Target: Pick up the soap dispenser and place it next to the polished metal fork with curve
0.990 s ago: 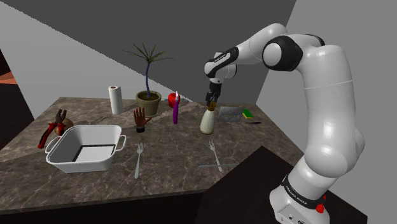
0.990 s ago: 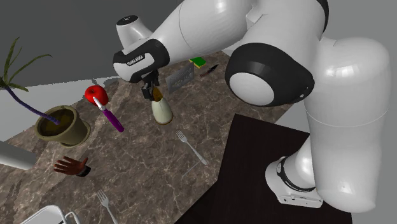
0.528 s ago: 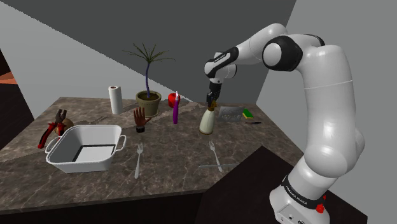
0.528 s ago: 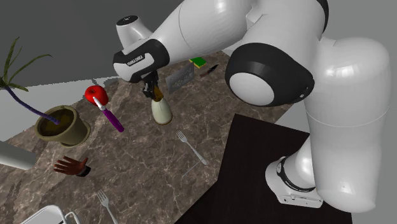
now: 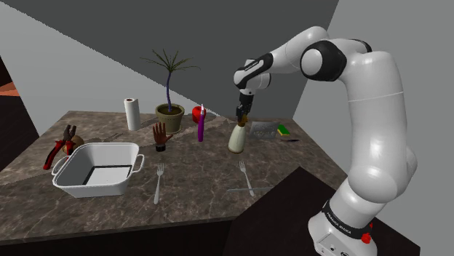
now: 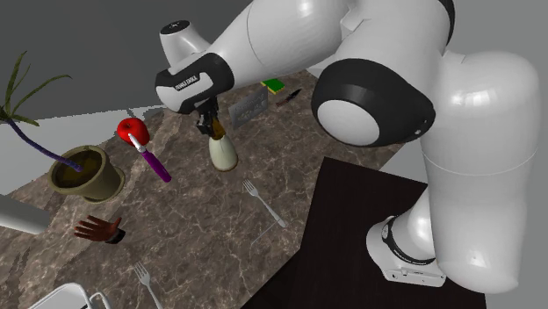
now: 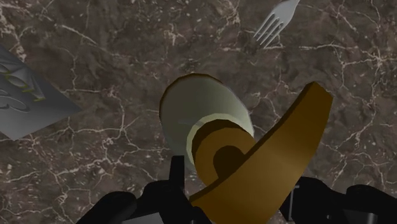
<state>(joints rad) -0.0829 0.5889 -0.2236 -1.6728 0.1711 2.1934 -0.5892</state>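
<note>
Shoulder view, a little right of centre: the black gripper [image 5: 241, 113] points straight down over the soap dispenser [image 5: 236, 138], a cream bottle with a brown pump top that stands upright on the dark marble counter [image 5: 196, 193]. Whether its base rests on the stone or hangs just above it cannot be told. In the wrist view the fingers [image 7: 173, 191] stand narrowly apart, one on each side of the brown pump head [image 7: 273, 159], and clasp it between them, with the cream body [image 7: 191, 108] showing beyond. One fork [image 5: 246, 177] lies at lower centre, near the bottle and towards the counter's front edge; the wrist view shows its tines [image 7: 275, 24] past the bottle. Another fork [image 5: 158, 182] lies well apart at lower left of centre, just beside a white tray [image 5: 94, 171]. Which of the two is the curved one I cannot tell. Behind the bottle, a grey packet [image 5: 263, 129] and a green sponge [image 5: 282, 130] sit to its right. To its left are a purple stick [image 5: 201, 125], a red apple [image 5: 196, 113], a potted plant [image 5: 169, 113] and a paper towel roll [image 5: 132, 114]. A brown hand model [image 5: 160, 136] stands left of centre, and red pliers [image 5: 54, 154] lie at the far left. In the second exterior view the gripper [image 6: 209, 125] sits upper left of centre atop the bottle [image 6: 222, 154], with the near fork [image 6: 263, 204] below it.
</note>
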